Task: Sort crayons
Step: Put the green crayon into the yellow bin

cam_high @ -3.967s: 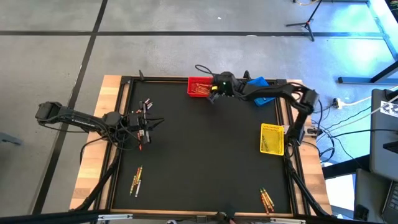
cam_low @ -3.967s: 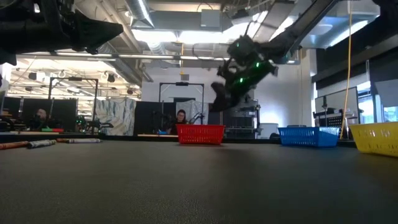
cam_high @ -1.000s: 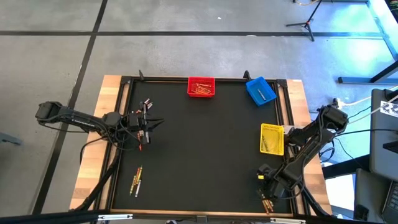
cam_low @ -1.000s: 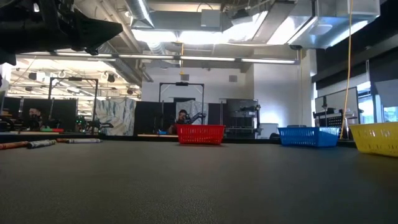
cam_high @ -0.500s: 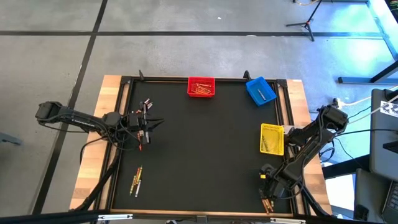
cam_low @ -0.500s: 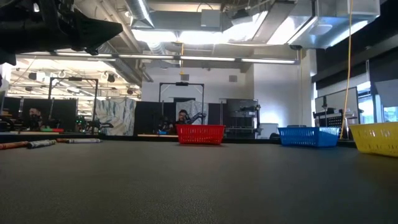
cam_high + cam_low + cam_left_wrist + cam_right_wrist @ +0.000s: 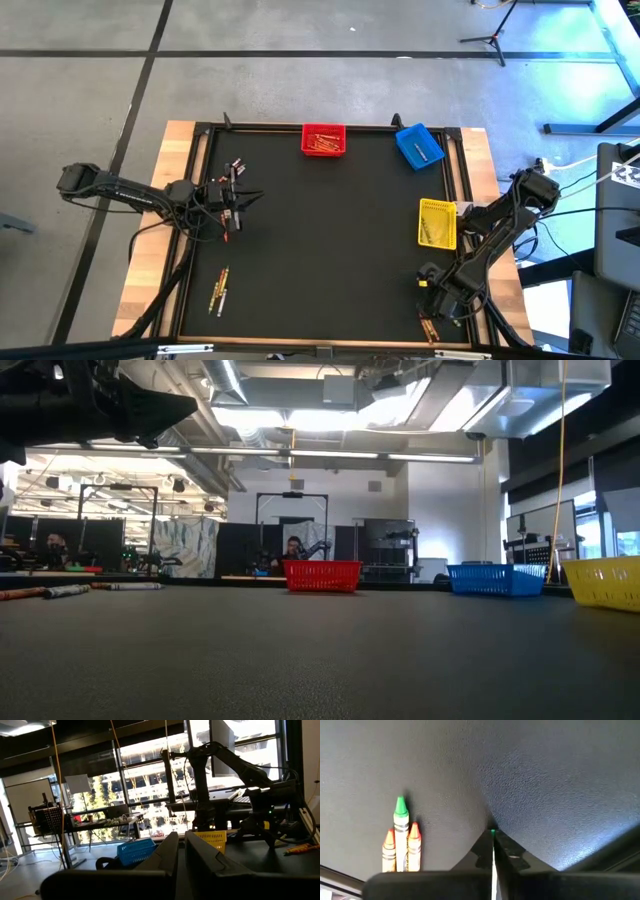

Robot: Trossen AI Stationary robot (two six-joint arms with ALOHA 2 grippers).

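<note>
- Black-matted table [image 7: 320, 230] with a wood border, grey floor around it; the low view shows a lab room behind, with a person seated far back.
- Right end effector [image 7: 433, 318] low at the near right corner of the table, arm folded back from the right edge, pointing steeply down at the mat.
- Right wrist view: its fingers [image 7: 502, 855] are pressed together with a green-tipped crayon [image 7: 493, 834] pinched between them, only the tip showing, tip toward the mat.
- Just beside that end effector, three crayons [image 7: 401, 845] lie flat on the mat, side by side and touching, long axes parallel; a green-tipped one between two orange-tipped ones.
- Near left of the table: small group of crayons [image 7: 219, 289] lying roughly front-to-back, slightly slanted.
- Left end effector [image 7: 234, 205] above the left side of the table, arm stretched in from the left edge, roughly level; fingers [image 7: 172, 855] nearly together with a thin gap, nothing seen between them.
- A few more crayons [image 7: 234, 168] lie on the mat beyond the left end effector.
- Yellow bin [image 7: 437, 222] at the right edge, mid-depth.
- Far edge: red bin [image 7: 323, 140] with orange-red crayons inside, lying mostly crosswise; blue bin [image 7: 419, 146] to its right, turned at an angle.
</note>
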